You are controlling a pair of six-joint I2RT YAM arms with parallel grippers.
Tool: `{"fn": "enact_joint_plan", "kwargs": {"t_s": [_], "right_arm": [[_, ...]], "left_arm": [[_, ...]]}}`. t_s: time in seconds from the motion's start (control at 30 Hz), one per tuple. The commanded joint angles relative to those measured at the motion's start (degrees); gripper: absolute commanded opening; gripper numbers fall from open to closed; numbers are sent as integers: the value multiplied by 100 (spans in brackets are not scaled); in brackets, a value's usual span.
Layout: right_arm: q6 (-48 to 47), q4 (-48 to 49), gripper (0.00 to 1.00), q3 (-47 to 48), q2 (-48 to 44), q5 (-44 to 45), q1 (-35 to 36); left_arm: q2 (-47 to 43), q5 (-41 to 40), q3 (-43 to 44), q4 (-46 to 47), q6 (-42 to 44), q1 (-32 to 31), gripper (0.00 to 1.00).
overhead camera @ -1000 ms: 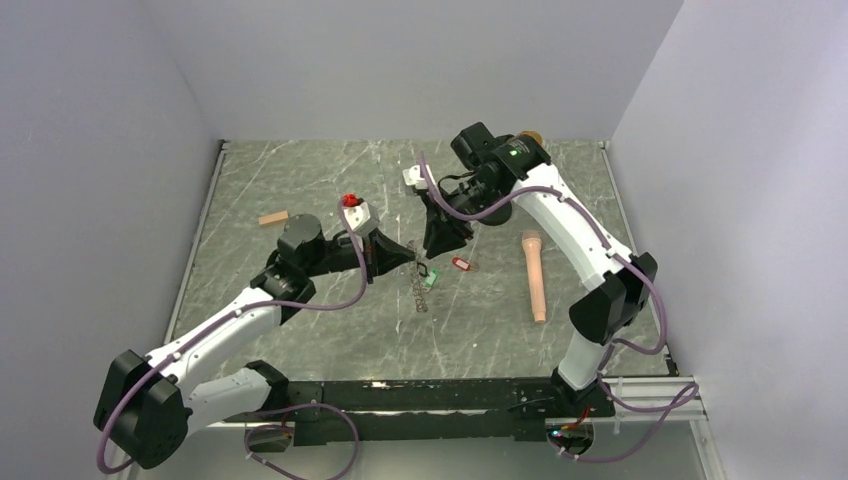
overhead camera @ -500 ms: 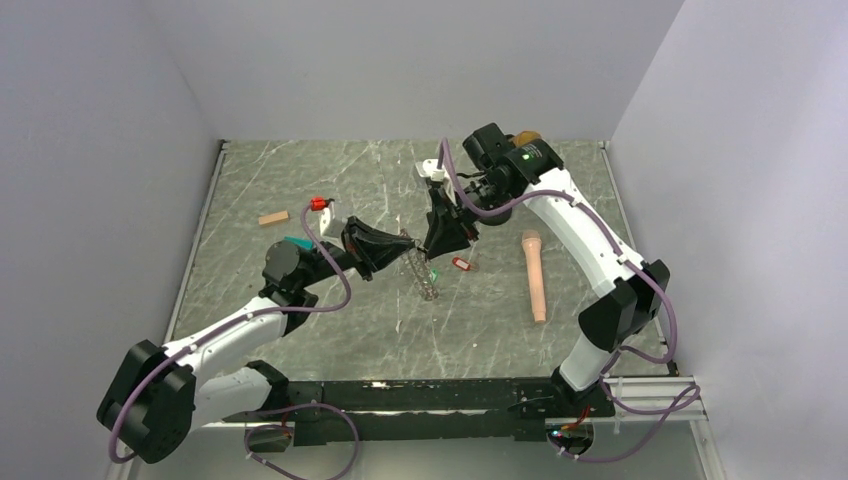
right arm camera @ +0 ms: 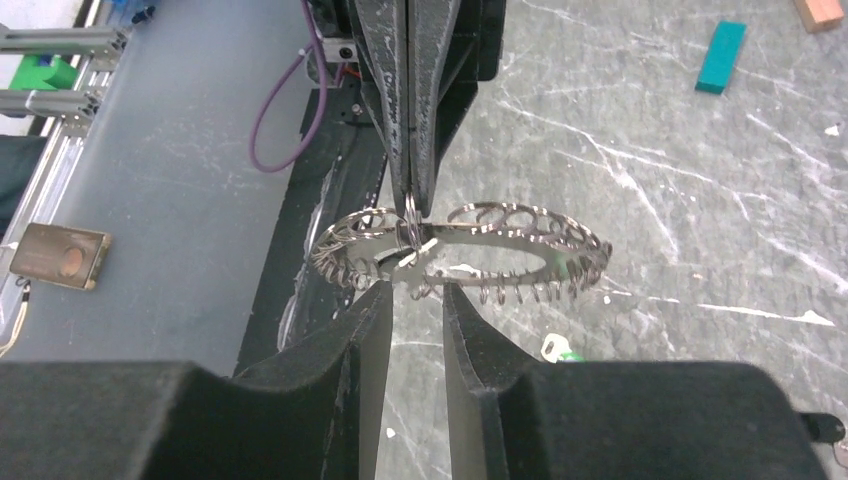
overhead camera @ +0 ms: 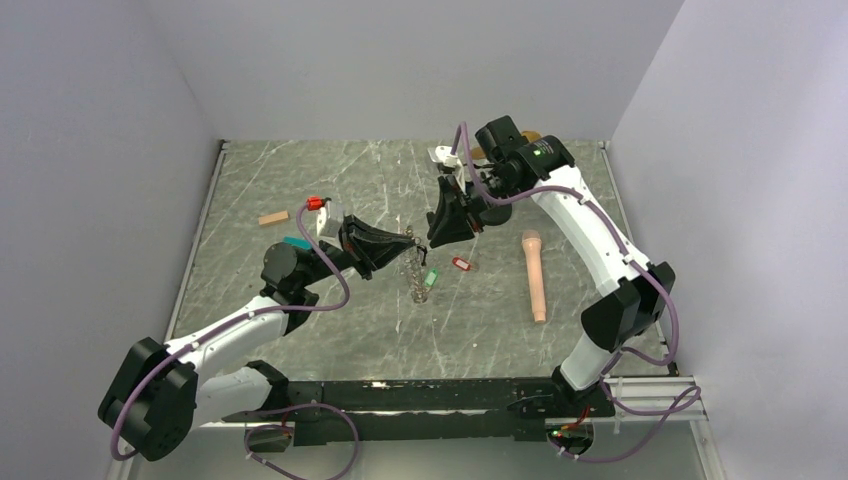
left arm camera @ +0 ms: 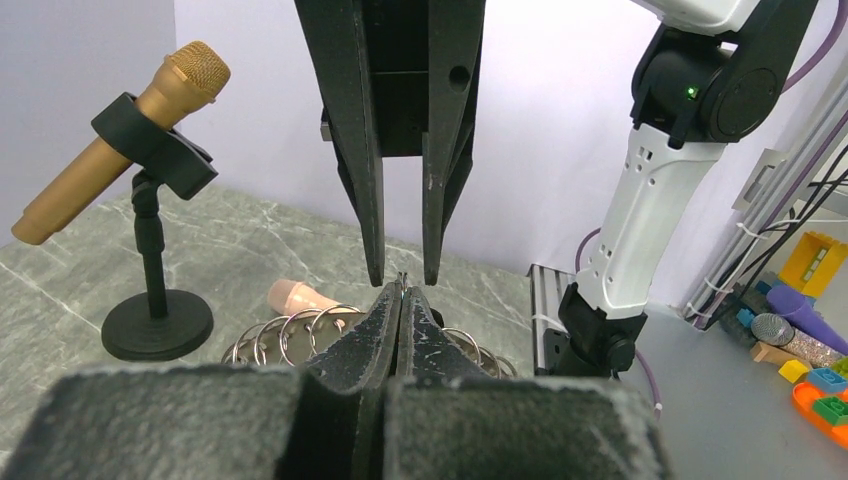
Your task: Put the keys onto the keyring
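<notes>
Soft, even light falls from overhead, and the top view is bright and sharp throughout. The pale walls [overhead camera: 400, 70] take a faint lilac cast. The grey marbled tabletop [overhead camera: 480, 330] carries only weak, soft-edged shadows and a dull sheen, with no hard glare. In the left wrist view the left gripper [left arm camera: 402, 290] fills the bottom as a grainy, out-of-focus mass, while the gold microphone [left arm camera: 100, 165] stands crisp. In the right wrist view the right gripper [right arm camera: 415, 295] is likewise blurred up close. The keyring [right arm camera: 575, 240] is sharp, with small bright glints along its metal.
</notes>
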Motion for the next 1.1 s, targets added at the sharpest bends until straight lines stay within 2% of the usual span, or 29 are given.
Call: {"fn": "enact_joint_plan", "kwargs": {"t_s": [0.0,0.53,0.77,1.07], "right_arm": [[204,267,30,81,-192,-503,-10],[888,976,27,-475,-275,-629,-4],[984,1093,19,-604,-282,-633,63],[875,988,19,-549,-258,-629,92]], "left_arm": [[-4,159,127,451,-96,14,0],[-130,316,274,86,288,32,0],[-196,302,282,-19,402,61,0],[-303,331,271,-124,459,152,0]]}}
